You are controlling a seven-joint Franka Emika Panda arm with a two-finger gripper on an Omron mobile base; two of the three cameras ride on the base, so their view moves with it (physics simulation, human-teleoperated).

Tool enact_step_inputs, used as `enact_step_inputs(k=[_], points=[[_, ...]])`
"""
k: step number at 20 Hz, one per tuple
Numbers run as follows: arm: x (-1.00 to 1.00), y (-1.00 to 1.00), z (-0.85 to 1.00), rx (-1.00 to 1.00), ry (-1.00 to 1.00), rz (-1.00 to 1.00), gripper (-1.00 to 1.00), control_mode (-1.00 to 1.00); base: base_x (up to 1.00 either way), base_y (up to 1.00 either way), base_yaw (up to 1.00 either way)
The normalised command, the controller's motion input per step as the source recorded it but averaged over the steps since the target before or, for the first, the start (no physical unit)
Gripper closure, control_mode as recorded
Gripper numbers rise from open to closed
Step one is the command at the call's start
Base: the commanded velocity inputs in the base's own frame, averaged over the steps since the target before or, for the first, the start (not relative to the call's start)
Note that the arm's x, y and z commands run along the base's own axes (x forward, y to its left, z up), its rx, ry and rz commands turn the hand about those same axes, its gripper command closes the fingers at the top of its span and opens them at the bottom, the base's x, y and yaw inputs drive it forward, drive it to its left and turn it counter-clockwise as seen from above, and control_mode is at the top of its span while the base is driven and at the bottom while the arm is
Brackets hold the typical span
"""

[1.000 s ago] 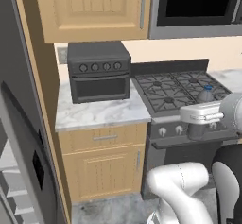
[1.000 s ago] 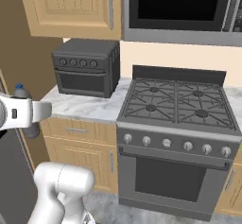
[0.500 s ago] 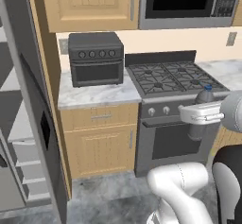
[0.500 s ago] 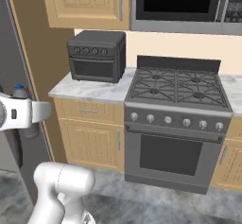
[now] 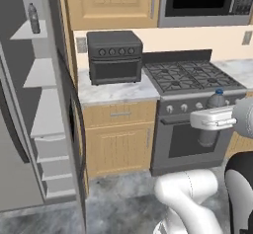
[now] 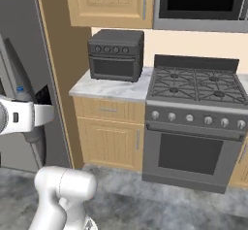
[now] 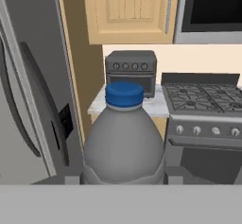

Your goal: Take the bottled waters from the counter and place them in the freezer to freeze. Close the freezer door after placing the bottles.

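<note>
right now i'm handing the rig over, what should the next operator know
Tool: shut on a bottled water, carried upright in front of the stove.
Other bottled water: already on a top shelf of the freezer.
Freezer door: open.
Counter: holds the toaster oven.
Done: one bottle stored, second picked up.
Left: bring the held bottle to a freezer shelf, release it, then close the freezer door.

What things look made of
The bottle [image 7: 124, 142] is cloudy grey plastic with a smooth blue cap. The counter [image 5: 116, 91] looks like white marble. The cabinets [image 6: 114, 141] are pale wood. The freezer door [image 5: 62, 109] is matt grey.
</note>
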Motion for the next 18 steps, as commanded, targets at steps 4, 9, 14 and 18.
enact_step_inputs(k=[4, 9, 14, 18], points=[[0.0, 0.0, 0.0, 0.0, 0.0, 0.0, 1.0, 1.0, -0.08, 0.79, 0.0], [0.0, 0.0, 0.0, 0.0, 0.0, 0.0, 1.0, 1.0, -0.09, 0.79, 0.0], [0.0, 0.0, 0.0, 0.0, 0.0, 0.0, 1.0, 1.0, -0.08, 0.71, -0.01], [0.0, 0.0, 0.0, 0.0, 0.0, 0.0, 1.0, 1.0, 0.0, 0.71, -0.05]])
